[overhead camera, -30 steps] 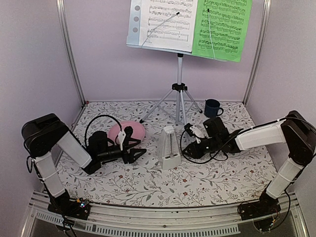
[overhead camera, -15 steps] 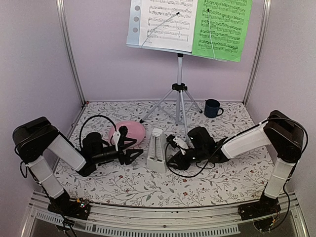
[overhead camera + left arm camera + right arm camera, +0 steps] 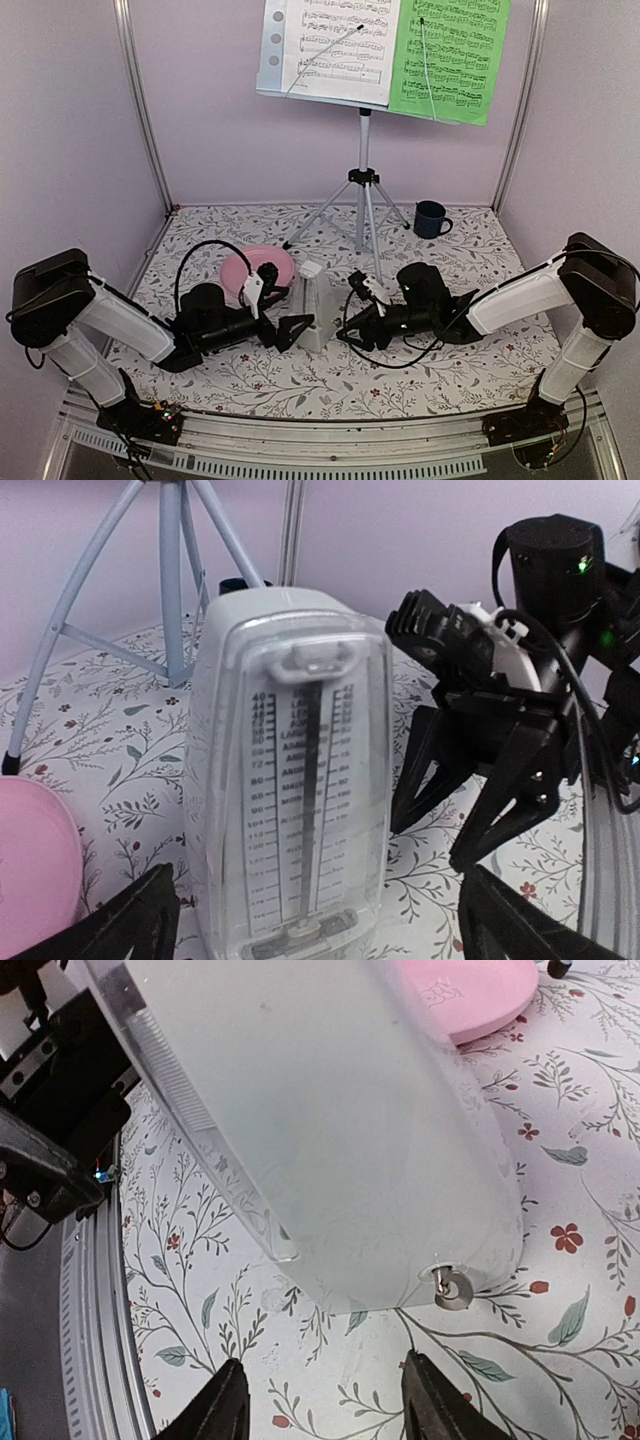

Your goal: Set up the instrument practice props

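Your left gripper (image 3: 293,330) has its jaws spread wide on either side of the metronome (image 3: 290,780), clear of it. Your right gripper (image 3: 322,1360) is also parted and empty, just short of the opposite face. The metronome stands mid-tabletop, nearer the near edge, just beside the pink plate (image 3: 250,265). It is tall and narrow, so an uneven close could tip it onto the plate. A right finger could also catch the winding key (image 3: 447,1285). The tempo scale starts at 40; its words are blurred. I see no brand. The white sheet (image 3: 335,45) and green sheet (image 3: 450,50) show only notation.
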Robot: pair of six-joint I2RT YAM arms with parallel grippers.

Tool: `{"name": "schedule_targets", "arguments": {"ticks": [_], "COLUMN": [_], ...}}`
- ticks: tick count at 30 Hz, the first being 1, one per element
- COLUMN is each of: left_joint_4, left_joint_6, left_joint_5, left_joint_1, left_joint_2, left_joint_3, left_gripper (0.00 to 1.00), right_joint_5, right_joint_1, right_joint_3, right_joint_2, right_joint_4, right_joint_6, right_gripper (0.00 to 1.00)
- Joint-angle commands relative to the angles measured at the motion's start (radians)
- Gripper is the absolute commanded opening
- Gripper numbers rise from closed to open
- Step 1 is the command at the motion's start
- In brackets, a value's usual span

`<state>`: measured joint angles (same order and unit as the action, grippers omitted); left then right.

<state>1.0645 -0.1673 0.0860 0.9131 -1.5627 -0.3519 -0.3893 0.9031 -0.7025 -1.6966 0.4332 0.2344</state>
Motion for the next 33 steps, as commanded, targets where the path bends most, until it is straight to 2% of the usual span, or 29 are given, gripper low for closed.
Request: {"name": "schedule_targets", "arguments": {"ticks": [1,3,5,15,27,33], "left_joint_4": [-0.074,-0.105,-0.126,-0.212,-0.321,-0.35], "left_joint_6": [-0.012,-0.014,-0.015,-0.032,-0.121,-0.137], "left_joint_5": [-0.224,-0.27,-0.301,-0.374,-0.512,-0.549], "left_joint_1": [0.07,0.085,0.097,0.114,0.124,0.124], "left_joint_2": [-0.023,-0.046,-0.073,-0.172,-0.223,-0.207], "left_joint_3": [-0.085,-0.121,-0.153,-0.285,-0.348,-0.362], "left_gripper": [0.99,0.99,0.99,0.97,0.78,0.59], "right_joint_5": [0.039,0.04,0.04,0.002,-0.009,-0.008], "right_joint_1": [-0.034,-0.052,-0.071,-0.109,-0.121,-0.122], "right_joint_3": [0.05,0.057,0.058,0.041,0.019,0.02], "right_joint_2": [0.056,0.048,0.033,-0.019,-0.055,-0.056], "right_joint_4": [0.084,0.094,0.095,0.127,0.148,0.156], "right_joint_6": [0.042,0.056,0.064,0.104,0.156,0.173], "right_gripper": [0.6,0.67,0.7,0.7,0.7,0.7]}}
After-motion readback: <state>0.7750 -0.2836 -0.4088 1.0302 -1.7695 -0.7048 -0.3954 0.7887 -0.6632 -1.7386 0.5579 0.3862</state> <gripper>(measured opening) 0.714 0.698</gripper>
